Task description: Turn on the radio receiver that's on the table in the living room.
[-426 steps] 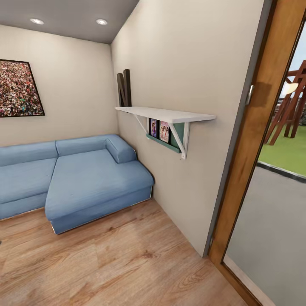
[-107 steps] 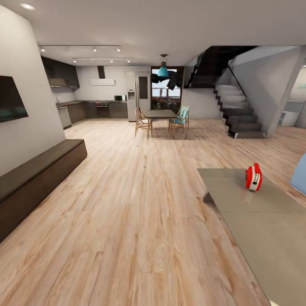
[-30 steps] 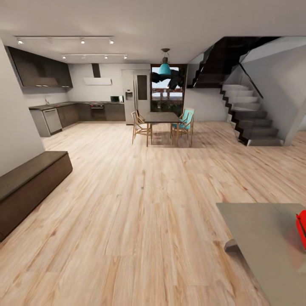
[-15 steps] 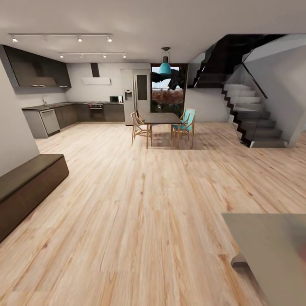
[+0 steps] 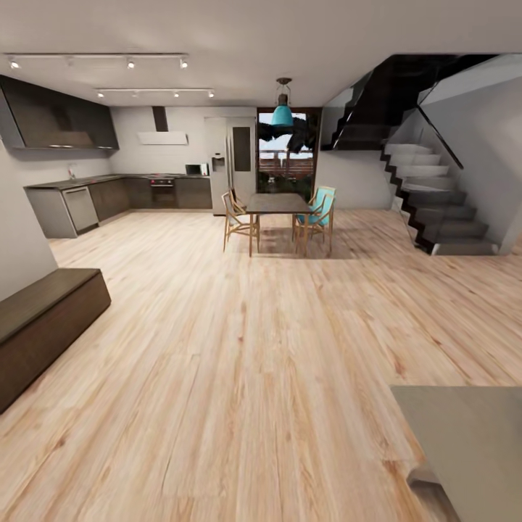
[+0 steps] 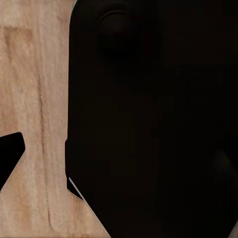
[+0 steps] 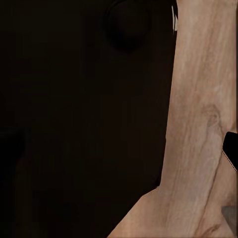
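Note:
The radio receiver is out of view. A corner of the table (image 5: 471,435), with its glossy grey-taupe top, shows at the lower right of the head view. Light wood plank floor (image 5: 246,348) of the living room stretches ahead of me. In the left wrist view a large dark part of my own body (image 6: 148,124) hangs over the plank floor, with a black tip (image 6: 10,158) at the picture's edge. The right wrist view has the same dark mass (image 7: 84,114) and a small black tip (image 7: 231,148). Neither wrist view lets me judge how the jaws stand.
A long low dark bench (image 5: 43,319) runs along the left wall. Far ahead stand a dining table with chairs (image 5: 278,206), a dark kitchen counter (image 5: 138,190) and a fridge (image 5: 232,163). A staircase (image 5: 435,210) rises at the right.
The head camera has moved on: the table has slid to the lower right corner and the red radio has left the picture at the right edge.

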Robot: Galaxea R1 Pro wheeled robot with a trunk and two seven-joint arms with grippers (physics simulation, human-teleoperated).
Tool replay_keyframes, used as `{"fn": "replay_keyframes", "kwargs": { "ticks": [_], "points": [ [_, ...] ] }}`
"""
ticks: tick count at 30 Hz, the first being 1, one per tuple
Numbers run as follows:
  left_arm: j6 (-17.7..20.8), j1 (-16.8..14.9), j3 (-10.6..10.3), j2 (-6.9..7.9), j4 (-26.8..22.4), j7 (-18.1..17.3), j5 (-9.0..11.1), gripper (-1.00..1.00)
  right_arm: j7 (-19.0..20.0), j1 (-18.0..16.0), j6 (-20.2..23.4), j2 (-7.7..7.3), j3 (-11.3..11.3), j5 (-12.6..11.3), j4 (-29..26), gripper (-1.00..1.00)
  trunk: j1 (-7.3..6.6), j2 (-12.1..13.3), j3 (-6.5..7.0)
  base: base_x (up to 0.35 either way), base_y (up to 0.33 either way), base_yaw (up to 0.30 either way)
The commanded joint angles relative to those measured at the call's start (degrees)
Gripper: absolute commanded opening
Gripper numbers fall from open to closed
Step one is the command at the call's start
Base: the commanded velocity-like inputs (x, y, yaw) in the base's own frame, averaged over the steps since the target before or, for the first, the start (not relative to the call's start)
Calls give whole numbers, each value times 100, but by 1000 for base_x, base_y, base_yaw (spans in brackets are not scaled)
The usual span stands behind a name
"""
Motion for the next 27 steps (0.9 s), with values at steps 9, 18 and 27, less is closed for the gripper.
{"fn": "replay_keyframes", "kwargs": {
  "ticks": [9, 18, 27],
  "points": [
    [-1, 0, 1, 0, 3, 0, 0, 100, 0, 0, 0, 0, 6, 0, -1, 100, 0, 0, 0, 323, 0, 0],
    [0, 0, -2, 2, 0, 0, 0, 100, 0, 0, 0, 0, 6, 0, -1, 100, 0, 0, 0, 323, 0, 0],
    [0, 0, 1, 0, 2, 0, 0, 100, 0, 0, 0, 0, 6, 0, 0, 100, 0, 0, 0, 323, 0, 0]
  ]
}}
